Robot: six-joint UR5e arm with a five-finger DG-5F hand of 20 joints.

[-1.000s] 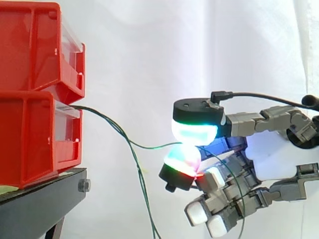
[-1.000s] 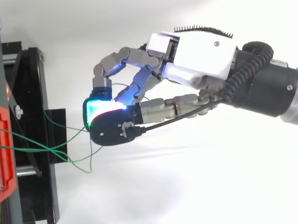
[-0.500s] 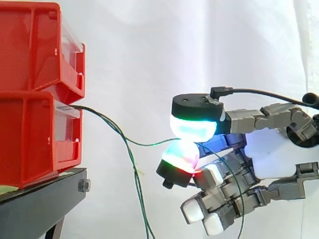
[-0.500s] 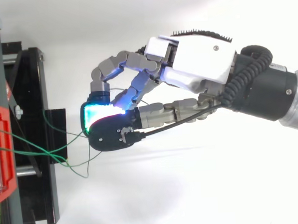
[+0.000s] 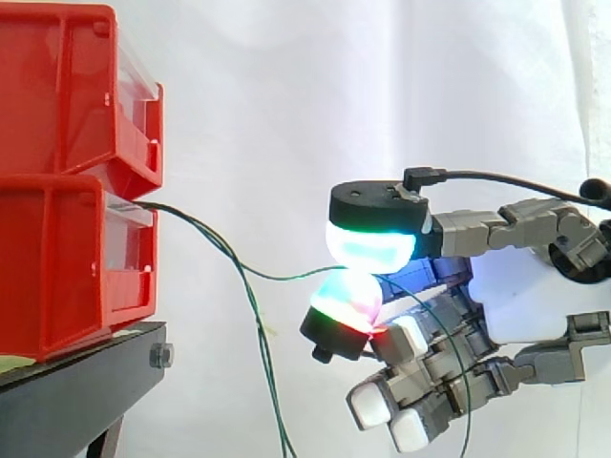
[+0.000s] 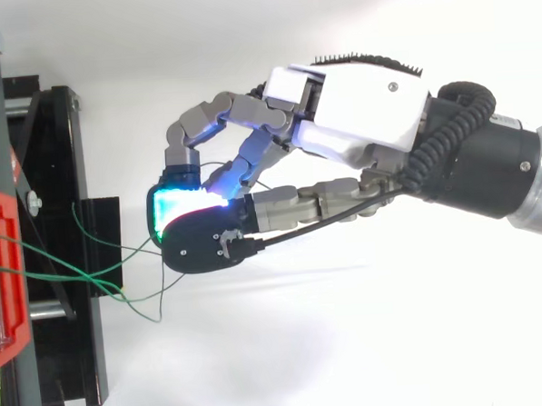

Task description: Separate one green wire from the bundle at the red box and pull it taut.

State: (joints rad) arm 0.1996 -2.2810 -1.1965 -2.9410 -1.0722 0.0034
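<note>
Your red box [image 5: 76,239] sits at left, the bundle [image 5: 265,363] drooping from its lower bin. To its right, the hand [image 5: 530,296] pinches one green wire [image 5: 286,278] between two glowing pads. It looks separated but sags, so pulling it taut is left.

Two red bins [image 5: 67,267] are stacked one on the other. One black stand [image 5: 76,382] is under them. There is one robot hand [image 5: 525,296]. At least two thin green wires [image 5: 242,270] can be told apart, but the exact count is unclear. One white curtain [image 5: 382,95] hangs behind.
</note>
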